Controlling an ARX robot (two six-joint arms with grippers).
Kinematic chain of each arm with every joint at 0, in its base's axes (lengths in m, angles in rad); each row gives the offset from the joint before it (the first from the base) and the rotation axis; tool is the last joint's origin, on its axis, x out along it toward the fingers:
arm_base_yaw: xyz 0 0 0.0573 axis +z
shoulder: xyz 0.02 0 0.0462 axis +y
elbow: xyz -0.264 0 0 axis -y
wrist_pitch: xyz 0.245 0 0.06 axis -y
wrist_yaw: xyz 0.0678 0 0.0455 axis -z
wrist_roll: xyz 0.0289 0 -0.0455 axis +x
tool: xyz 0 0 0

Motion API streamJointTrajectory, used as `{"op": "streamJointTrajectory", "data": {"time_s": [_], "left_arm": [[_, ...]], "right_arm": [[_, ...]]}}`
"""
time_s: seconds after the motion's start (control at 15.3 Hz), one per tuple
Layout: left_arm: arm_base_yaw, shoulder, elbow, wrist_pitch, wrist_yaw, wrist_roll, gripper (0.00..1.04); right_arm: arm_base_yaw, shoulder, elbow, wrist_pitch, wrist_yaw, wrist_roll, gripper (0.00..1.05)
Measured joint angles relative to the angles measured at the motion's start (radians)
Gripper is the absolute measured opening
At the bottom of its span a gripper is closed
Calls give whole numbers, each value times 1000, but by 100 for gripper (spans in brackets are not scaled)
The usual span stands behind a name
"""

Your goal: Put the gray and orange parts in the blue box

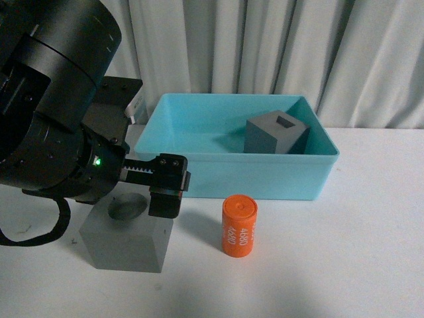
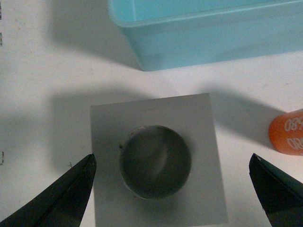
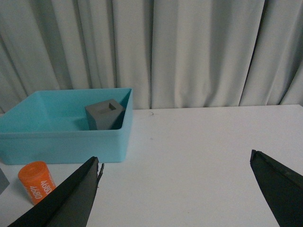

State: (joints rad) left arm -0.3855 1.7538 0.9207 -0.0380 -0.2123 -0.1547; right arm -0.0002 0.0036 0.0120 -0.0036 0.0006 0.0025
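A gray cube with a round top hole (image 1: 126,237) stands on the white table at the front left, also in the left wrist view (image 2: 156,168). My left gripper (image 2: 173,189) is open right above it, its fingers wide on either side of the cube; one finger (image 1: 165,189) shows in the front view. An orange cylinder printed "4680" (image 1: 238,225) stands upright just right of the cube and shows in both wrist views (image 2: 288,132) (image 3: 37,182). A gray cube with a square hole (image 1: 277,132) sits inside the blue box (image 1: 199,175). My right gripper (image 3: 175,189) is open and empty above bare table.
A pale curtain (image 1: 265,46) hangs behind the table. The blue box stands at the back centre and shows in the wrist views (image 2: 199,42) (image 3: 57,142). White table surface (image 1: 358,252) lies to the right of the cylinder.
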Motion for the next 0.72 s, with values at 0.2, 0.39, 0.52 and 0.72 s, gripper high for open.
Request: {"op": "streamJointTrajectory", "data": {"time_s": [0.2,0.39,0.52,0.72], "left_arm": [[41,19,17,8,0,32,98],[49,29,20,21,4,57,98],[56,32,20,35,14,77,98],[105,53,20,58,15,120,98]], "right_arm": [[0,0,0,0,0,0,98],[0,0,0,0,0,0,98],[0,0,0,0,0,0,98],[0,0,0,0,0,0,98]]}}
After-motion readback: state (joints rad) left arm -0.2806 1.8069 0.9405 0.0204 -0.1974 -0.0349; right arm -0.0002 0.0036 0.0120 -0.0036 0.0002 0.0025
